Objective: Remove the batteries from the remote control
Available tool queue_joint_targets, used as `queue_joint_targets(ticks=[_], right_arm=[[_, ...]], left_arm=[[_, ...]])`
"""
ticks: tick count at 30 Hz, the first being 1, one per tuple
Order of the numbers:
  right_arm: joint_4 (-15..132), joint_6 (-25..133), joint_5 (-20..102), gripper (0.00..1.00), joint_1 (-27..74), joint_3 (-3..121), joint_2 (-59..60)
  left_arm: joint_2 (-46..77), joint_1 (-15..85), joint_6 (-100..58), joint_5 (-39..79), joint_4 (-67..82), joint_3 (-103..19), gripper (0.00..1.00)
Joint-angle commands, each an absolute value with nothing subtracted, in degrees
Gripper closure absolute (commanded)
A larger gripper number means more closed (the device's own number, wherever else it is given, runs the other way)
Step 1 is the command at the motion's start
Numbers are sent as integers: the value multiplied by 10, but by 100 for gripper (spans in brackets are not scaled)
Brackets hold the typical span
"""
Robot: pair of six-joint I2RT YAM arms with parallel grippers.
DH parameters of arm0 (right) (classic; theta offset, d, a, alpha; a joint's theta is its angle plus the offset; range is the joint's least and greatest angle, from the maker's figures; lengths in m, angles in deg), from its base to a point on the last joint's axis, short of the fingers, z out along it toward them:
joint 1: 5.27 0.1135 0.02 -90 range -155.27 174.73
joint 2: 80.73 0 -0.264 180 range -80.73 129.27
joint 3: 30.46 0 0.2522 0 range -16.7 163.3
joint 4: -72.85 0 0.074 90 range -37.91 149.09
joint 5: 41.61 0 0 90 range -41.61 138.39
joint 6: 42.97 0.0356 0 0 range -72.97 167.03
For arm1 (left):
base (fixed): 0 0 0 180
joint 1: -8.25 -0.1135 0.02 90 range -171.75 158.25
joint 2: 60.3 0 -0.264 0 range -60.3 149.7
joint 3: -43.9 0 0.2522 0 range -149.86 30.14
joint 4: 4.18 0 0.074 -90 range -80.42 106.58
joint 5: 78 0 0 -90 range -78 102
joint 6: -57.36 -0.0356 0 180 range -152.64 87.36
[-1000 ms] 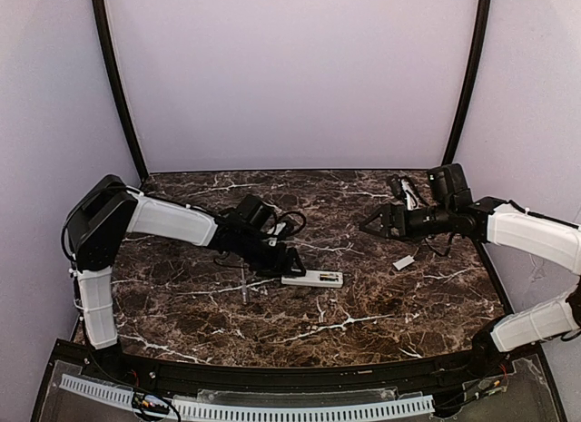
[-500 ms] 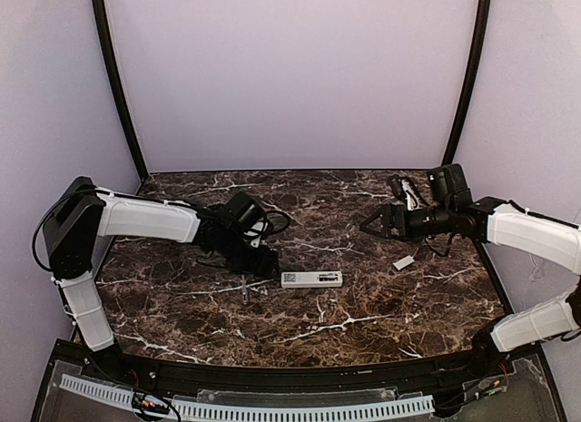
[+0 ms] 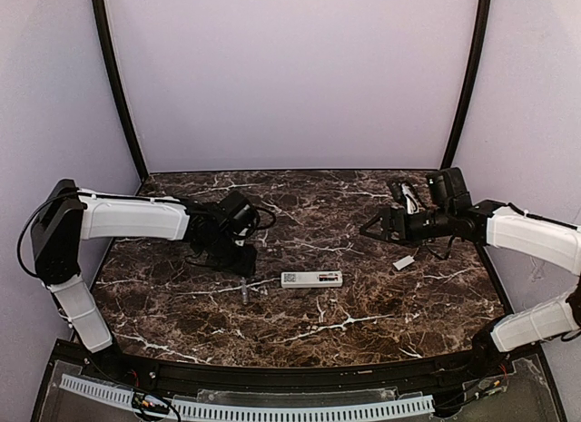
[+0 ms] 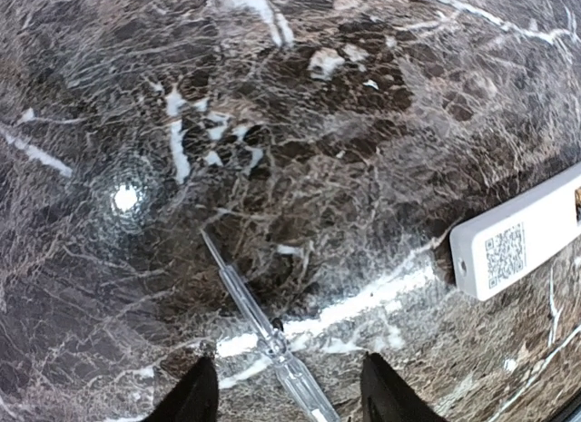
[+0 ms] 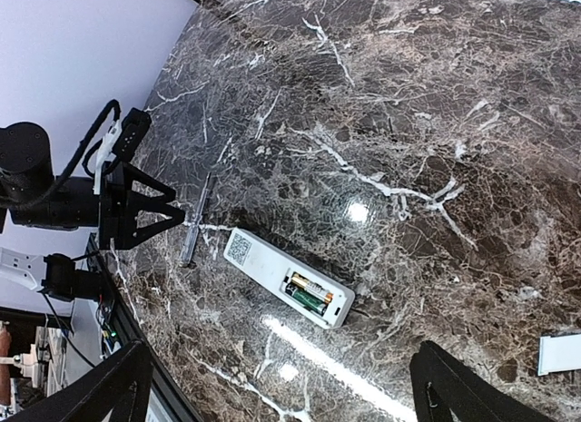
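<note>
My left tool [image 3: 243,264] has backed off toward the left edge, half open and empty, leaving the remote control [image 3: 311,279] mid-bench [image 3: 363,331], nearer the near edge. Its batteries [image 5: 307,292], two I think, still sit in the open bay. My right tool [image 3: 370,228] hangs wide, empty.

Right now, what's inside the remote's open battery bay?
The right wrist view shows the remote control lying with its bay open. Inside sit green-and-gold batteries, apparently two side by side. They cover the bay floor and the contacts.
</note>
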State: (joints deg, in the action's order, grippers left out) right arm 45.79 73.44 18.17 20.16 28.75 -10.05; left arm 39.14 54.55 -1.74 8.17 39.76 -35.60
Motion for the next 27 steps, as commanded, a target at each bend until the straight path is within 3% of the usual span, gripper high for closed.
queue_joint_targets(ticks=[1,6,27], right_arm=[[471,744,176,1,199,269,-122],[471,749,179,1,199,257,-138],[469,748,178,1,199,247,-143]], left_arm=[[417,546,-11,17,454,-401,52],[456,540,-2,9,471,-436,62],[511,531,22,16,449,-436,72]])
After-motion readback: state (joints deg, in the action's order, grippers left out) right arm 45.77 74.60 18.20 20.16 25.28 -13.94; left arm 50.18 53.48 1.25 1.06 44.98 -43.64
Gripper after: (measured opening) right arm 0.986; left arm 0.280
